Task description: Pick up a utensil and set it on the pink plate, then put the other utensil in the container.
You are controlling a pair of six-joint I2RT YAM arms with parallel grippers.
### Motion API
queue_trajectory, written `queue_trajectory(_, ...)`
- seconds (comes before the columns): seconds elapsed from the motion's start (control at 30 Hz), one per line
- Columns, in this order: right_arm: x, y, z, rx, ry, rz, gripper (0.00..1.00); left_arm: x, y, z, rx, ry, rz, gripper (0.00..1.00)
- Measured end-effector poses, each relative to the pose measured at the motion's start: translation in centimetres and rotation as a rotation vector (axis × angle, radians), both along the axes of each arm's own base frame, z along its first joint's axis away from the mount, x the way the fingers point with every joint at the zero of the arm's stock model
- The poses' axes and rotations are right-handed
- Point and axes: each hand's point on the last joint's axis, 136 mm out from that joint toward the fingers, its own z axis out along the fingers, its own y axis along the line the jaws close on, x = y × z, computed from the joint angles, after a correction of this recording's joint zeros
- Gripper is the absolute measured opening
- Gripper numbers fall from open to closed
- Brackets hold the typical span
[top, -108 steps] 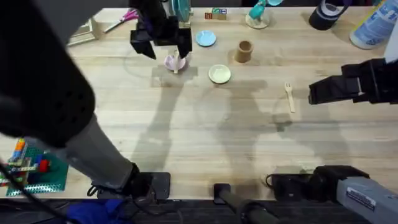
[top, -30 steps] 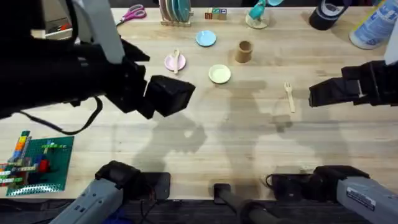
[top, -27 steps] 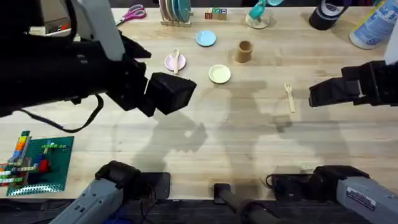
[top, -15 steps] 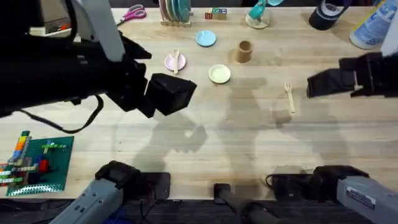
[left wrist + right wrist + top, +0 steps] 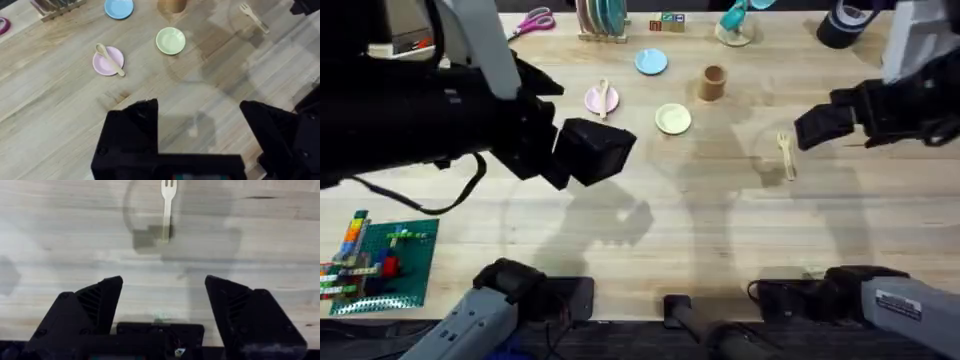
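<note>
The wooden spoon (image 5: 604,96) lies across the pink plate (image 5: 593,100) at the back of the table; the left wrist view has the spoon (image 5: 111,59) on the plate (image 5: 101,66) as well. My left gripper (image 5: 603,152) hangs open and empty in front of that plate, its fingers (image 5: 132,131) spread wide. The wooden fork (image 5: 785,156) lies flat on the table to the right. Just right of it and a little beyond, my right gripper (image 5: 812,128) is open and empty, and in its wrist view the fork (image 5: 166,207) lies ahead of the fingers (image 5: 95,305). The tan container (image 5: 713,82) stands upright behind the middle.
A light-blue plate (image 5: 651,62) and a pale-yellow plate (image 5: 672,120) sit between the pink plate and the container. Scissors (image 5: 530,22), a dish rack (image 5: 600,18), a black tape roll (image 5: 845,25) and a bottle (image 5: 923,38) line the back edge. A Lego board (image 5: 375,260) lies front left.
My left gripper drew back from over the pink plate, leaving the spoon on it. My right gripper has moved left and toward the back, closer to the fork.
</note>
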Motion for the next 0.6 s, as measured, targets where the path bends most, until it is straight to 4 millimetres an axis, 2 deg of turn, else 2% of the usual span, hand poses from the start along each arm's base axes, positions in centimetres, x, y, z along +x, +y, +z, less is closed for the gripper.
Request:
queue_trajectory(0.33, 2.0, -0.2, -5.0, -0.011, -0.047, -0.006, 0.998, 0.0, 0.0, 0.0, 0.000, 0.000, 0.000, 0.995)
queue_trajectory(0.47, 1.3, -0.2, -7.2, -0.013, -0.024, -0.007, 0.998, 0.0, 0.0, 0.0, 0.000, 0.000, 0.000, 0.995)
queue_trajectory(0.6, 1.6, -0.3, -7.9, -0.014, -0.036, -0.007, 0.998, 0.0, 0.0, 0.0, 0.000, 0.000, 0.000, 0.995)
